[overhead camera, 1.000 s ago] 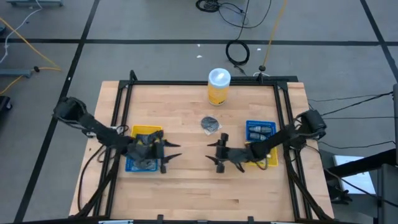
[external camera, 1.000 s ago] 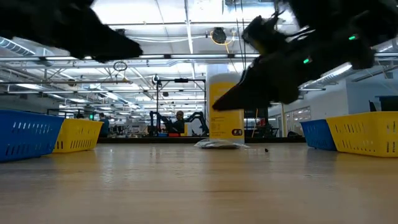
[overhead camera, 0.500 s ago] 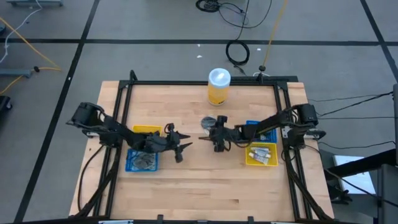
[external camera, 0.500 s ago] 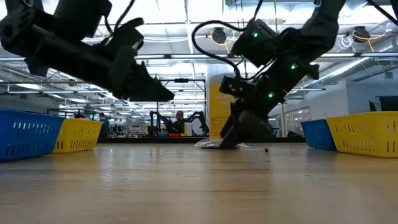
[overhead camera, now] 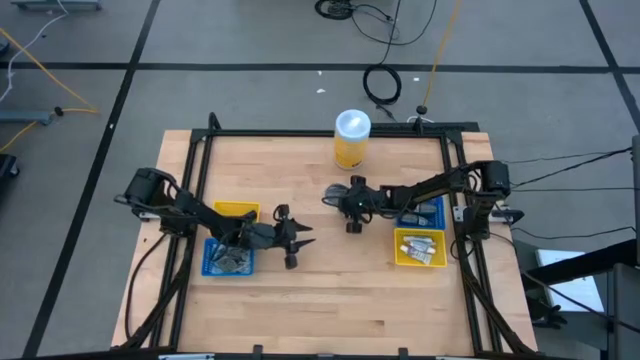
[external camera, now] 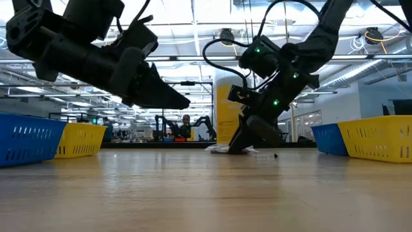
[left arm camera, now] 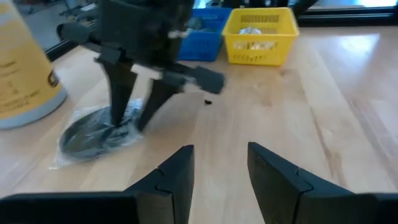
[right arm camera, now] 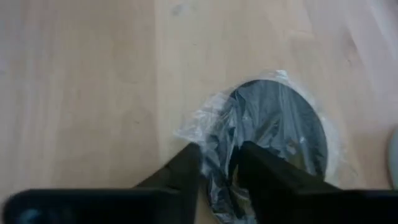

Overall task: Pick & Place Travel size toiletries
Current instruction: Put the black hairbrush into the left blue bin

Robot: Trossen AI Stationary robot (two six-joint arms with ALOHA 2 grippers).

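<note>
The dark-grey disc (overhead camera: pixel 336 194), sealed in crinkled clear wrap, lies flat on the table (overhead camera: pixel 320 300) a little toward twelve o'clock from its middle, just at six o'clock of the tall yellow canister (overhead camera: pixel 351 140). The right gripper (overhead camera: pixel 350 201) is now down on it: seen from the left wrist, its two fingers (left arm camera: pixel 118 93) stand apart and straddle the edge of the wrapped disc, tips touching or almost touching the wrap. The right wrist view looks straight at the disc (right arm camera: pixel 273 140) between those same parted fingers, not yet pressed together.

A second ago this gripper was already out over the table's middle, at about six o'clock of the disc; half a second ago it had reached the disc, and since then it has only settled lower. So the reach looks finished, and I judge the closing of the fingers to be the step in hand.

The left gripper (overhead camera: pixel 290 240) has swung out too, from over the left blue tray (overhead camera: pixel 228 258) toward the table's middle, and hovers at about seven o'clock of the disc, fingers parted and empty. Some small items already lie in the trays. The thin, flat disc and slippery wrap could slide out of a pinch.
</note>
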